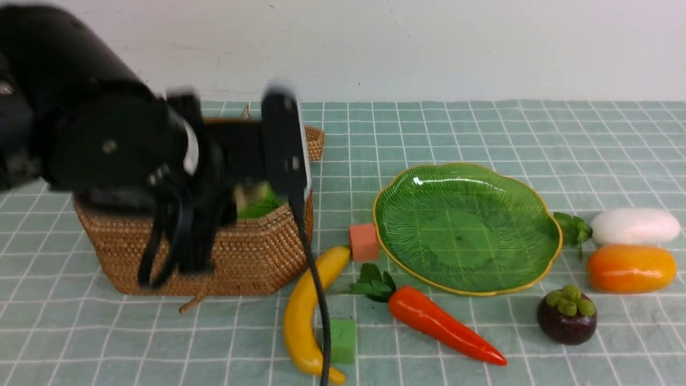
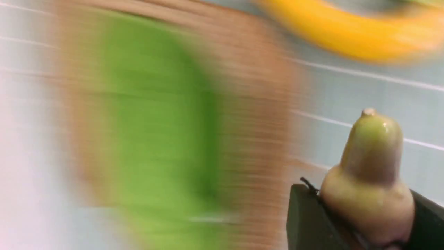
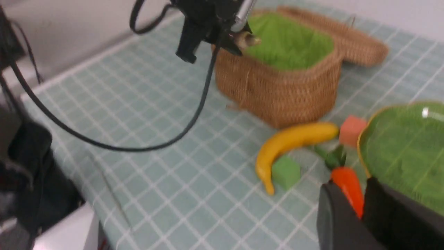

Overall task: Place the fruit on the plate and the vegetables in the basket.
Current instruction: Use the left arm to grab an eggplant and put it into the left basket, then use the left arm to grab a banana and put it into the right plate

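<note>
The left arm (image 1: 134,128) hangs over the woven basket (image 1: 203,257) at the far left of the worktop. The green plate (image 1: 461,241) lies toward the far edge, the orange cube (image 1: 364,242) just beside its rim. The carrot (image 1: 445,324) and mangosteen (image 1: 567,316) lie nearer the worktop's front edge.

The basket (image 1: 198,257) is rough woven rattan with a soft-looking cloth lining (image 3: 291,41). The plate (image 1: 466,230) is glossy and finely ribbed. The carrot (image 1: 439,321), mango (image 1: 632,269) and radish (image 1: 635,227) look smooth and shiny, like plastic. Gridded cloth covers the tabletop (image 1: 418,370).
</note>
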